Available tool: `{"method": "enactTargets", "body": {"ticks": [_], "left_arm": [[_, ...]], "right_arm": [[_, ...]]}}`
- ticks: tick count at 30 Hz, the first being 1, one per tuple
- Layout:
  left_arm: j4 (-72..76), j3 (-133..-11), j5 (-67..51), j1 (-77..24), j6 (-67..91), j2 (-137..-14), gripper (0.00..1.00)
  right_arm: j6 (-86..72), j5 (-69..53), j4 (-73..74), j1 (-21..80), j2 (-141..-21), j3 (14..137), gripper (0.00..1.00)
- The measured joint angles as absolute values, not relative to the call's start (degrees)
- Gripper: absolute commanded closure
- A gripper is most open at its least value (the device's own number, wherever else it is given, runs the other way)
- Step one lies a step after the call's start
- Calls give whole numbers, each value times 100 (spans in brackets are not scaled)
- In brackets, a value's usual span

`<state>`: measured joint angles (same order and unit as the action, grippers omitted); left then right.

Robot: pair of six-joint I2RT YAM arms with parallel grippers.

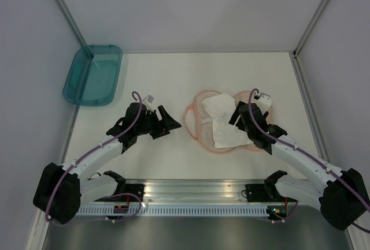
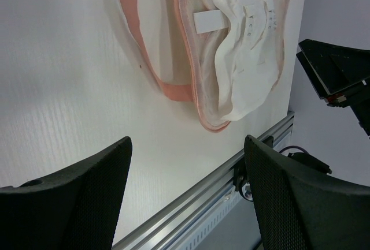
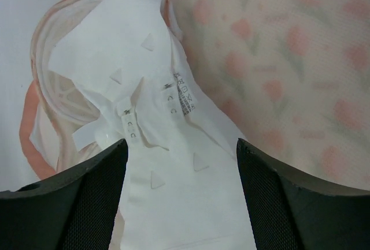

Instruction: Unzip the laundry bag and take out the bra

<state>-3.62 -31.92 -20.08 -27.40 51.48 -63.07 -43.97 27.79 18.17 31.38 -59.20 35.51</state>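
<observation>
Chief: Nearest the lens?

Inspector: Mounting rail (image 1: 191,187), along the near edge of the bench (image 1: 167,77), with an arm base at each end.

Chief: Contents?

Inspector: Teal tray (image 1: 92,75) at the far left corner. Laundry bag (image 1: 198,111) right of bench centre, unzipped, its two halves spread flat. Bra (image 1: 222,122) lies on top of the bag, not yet clear of it. Its long axis runs from far edge towards near edge, slightly slanted.

Chief: Claws?

Inspector: Right gripper (image 3: 180,146) spread wide, pinching nothing, above the bra's right side. Its tips do not touch the fabric. Left gripper (image 1: 166,120) also spread and empty, standing apart off the bag's left rim.

Chief: Judgement?

Inspector: Right arm is nearer, and the bra lies straight beneath its claw. Lowering it, closing there and lifting away looks the sensible move.
</observation>
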Motion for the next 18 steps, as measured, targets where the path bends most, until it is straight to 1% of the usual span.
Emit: {"method": "enactTargets", "body": {"ticks": [5, 10, 14, 18], "left_arm": [[-137, -3052, -2119, -2740, 5155, -6281, 18], [1087, -2998, -2731, -2971, 5380, -6501, 17], [1732, -3653, -3020, -3527, 5590, -7430, 17], [2174, -4335, -2991, -3922, 5763, -8379, 17]], "right_arm": [[-4198, 2545, 1496, 3138, -6407, 3514, 19], [-4209, 2508, 1372, 3138, -6410, 3229, 19], [-4265, 2659, 1431, 3138, -6042, 3144, 18], [-4309, 2921, 1487, 3138, -5535, 3129, 18]]}}
